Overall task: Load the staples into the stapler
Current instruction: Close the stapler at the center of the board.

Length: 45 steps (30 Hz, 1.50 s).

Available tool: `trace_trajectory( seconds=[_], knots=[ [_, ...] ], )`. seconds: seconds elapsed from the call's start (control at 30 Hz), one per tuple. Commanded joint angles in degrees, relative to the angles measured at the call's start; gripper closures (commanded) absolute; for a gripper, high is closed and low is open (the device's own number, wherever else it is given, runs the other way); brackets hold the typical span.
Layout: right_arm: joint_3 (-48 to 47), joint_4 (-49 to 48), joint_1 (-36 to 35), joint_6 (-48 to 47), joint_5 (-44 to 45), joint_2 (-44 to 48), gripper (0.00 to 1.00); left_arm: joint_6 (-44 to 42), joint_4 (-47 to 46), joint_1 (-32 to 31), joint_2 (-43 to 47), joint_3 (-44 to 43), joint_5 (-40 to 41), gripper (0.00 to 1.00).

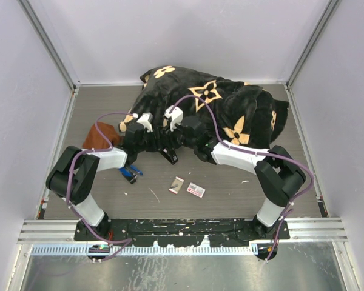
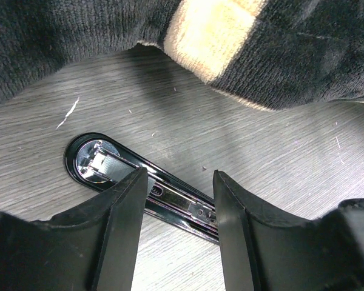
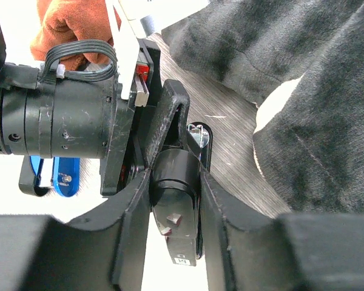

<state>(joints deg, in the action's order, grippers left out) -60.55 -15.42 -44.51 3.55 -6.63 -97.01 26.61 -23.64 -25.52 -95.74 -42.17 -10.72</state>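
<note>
A black stapler (image 1: 170, 156) lies open on the table between my two grippers. In the left wrist view its chrome magazine rail (image 2: 170, 197) runs slantwise under my left gripper (image 2: 179, 182), which is open, one finger on each side of the rail. My right gripper (image 3: 175, 188) is shut on the stapler's raised black top arm (image 3: 176, 209). In the top view both grippers meet over the stapler, left (image 1: 156, 140) and right (image 1: 181, 134). The staples box (image 1: 196, 190), white with a red label, lies nearer the arm bases, with its greyish inner piece (image 1: 176, 185) beside it.
A black blanket with tan flower marks (image 1: 218, 112) is heaped at the back, close behind the grippers. An orange cloth (image 1: 99, 138) lies at the left. A blue stapler (image 1: 131, 173) lies by the left arm. White walls stand on three sides.
</note>
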Motion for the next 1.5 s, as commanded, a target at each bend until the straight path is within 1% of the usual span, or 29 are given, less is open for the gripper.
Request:
trace_trajectory(
  seconds=[0.0,0.07,0.13,0.33,0.5,0.63,0.87,1.0,1.13,1.47],
  knots=[
    [-2.51,-2.87,-0.22,-1.69,0.7,-0.31,0.7,-0.72,4.07,-0.42,1.8,1.7,0.3,0.49],
    [-2.32,-1.56,-0.2,-2.91,0.98,0.2,0.74,-0.68,4.04,-0.41,3.2,2.48,1.38,0.48],
    [-2.13,0.03,-0.16,-4.26,1.6,1.13,0.78,-0.59,4.34,-0.42,5.02,3.31,2.49,0.44],
    [-1.55,5.56,-0.19,-7.31,2.98,3.95,0.83,-1.9,6.62,-0.47,10.21,3.71,1.91,0.36],
    [-0.26,7.73,-0.06,-7.59,3.84,5.69,0.86,-2.44,8.51,-0.42,12.17,4.16,2.9,0.35],
    [0.38,8.95,-0.06,-7.15,4.0,7.0,0.86,-2.17,10.11,-0.43,14.46,5.63,5.61,0.36],
    [-0.54,11.79,-0.05,-7.36,4.16,6.79,0.87,-1.57,12.48,-0.43,21.28,7.92,9.12,0.35],
    [-2.29,14.2,-0.11,-7.35,4.11,4.53,0.87,-1.6,14.86,-0.12,24.88,9.01,11.84,0.33],
    [-4.87,16.58,-0.12,-7.5,2.74,0.87,0.87,-1.11,16.94,0.45,26.93,10.01,12.02,0.29],
    [-9.53,17.71,-0.73,-8.62,-0.66,-7.56,0.76,2.4,21.66,1.02,36.17,13.59,13.14,0.25]
  ],
)
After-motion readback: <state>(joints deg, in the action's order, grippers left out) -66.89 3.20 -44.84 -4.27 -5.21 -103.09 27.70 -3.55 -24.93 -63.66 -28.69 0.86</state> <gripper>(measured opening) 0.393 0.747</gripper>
